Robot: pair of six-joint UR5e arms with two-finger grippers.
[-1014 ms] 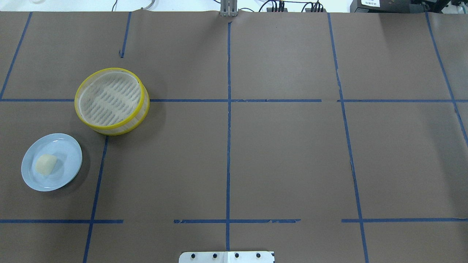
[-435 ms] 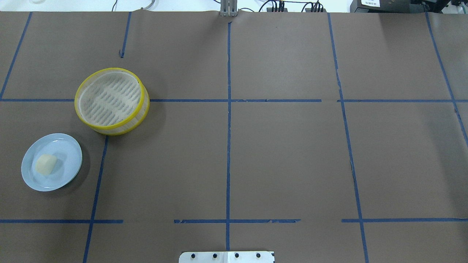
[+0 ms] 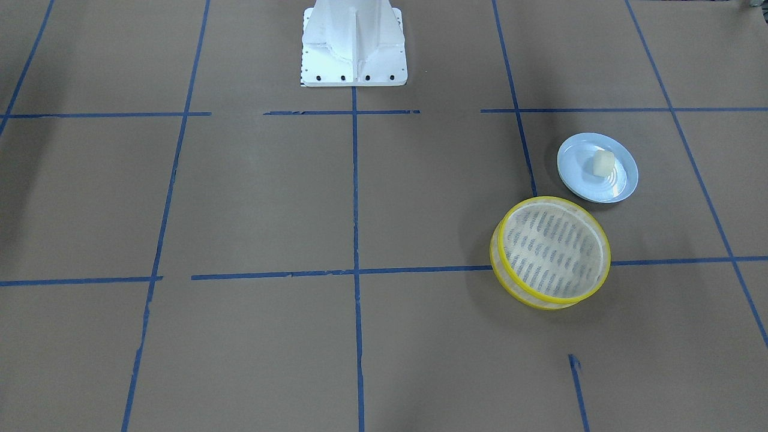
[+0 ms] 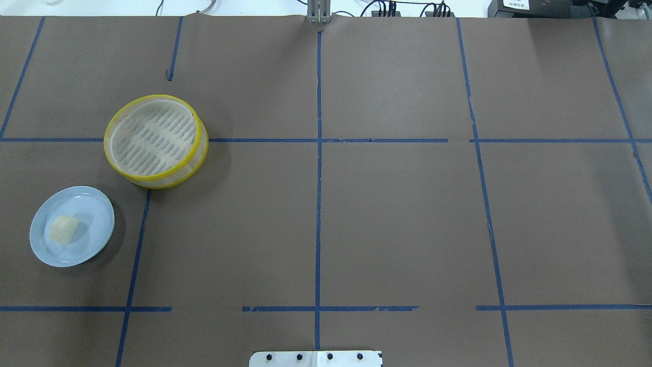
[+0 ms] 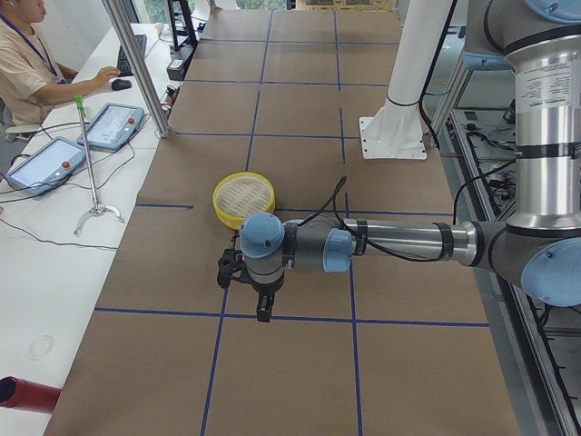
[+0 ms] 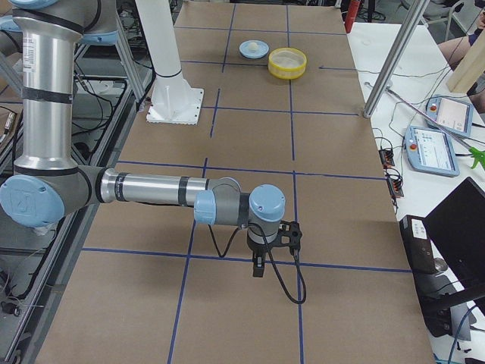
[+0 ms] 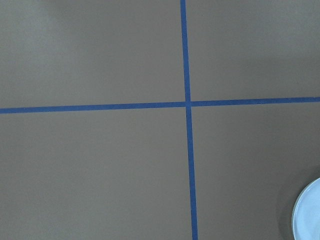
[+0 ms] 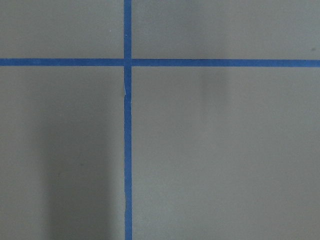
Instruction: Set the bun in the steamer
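The cream-white bun [image 4: 63, 229] lies on a pale blue plate [image 4: 97, 214] at the table's left side; it also shows in the front view [image 3: 602, 162]. The yellow-rimmed steamer [image 4: 155, 141] stands empty just beyond the plate, also seen in the front view [image 3: 550, 252]. My left gripper [image 5: 264, 316] shows only in the exterior left view, hanging above the table near the plate's area; it is open. My right gripper [image 6: 258, 271] shows only in the exterior right view, far from the bun; it is open.
Brown paper with blue tape lines covers the table [image 4: 397, 214]. The white foot of a post stands at the near middle edge. The plate's rim [image 7: 307, 215] shows at the left wrist view's lower right corner. Operators' tablets [image 5: 113, 125] lie beside the table.
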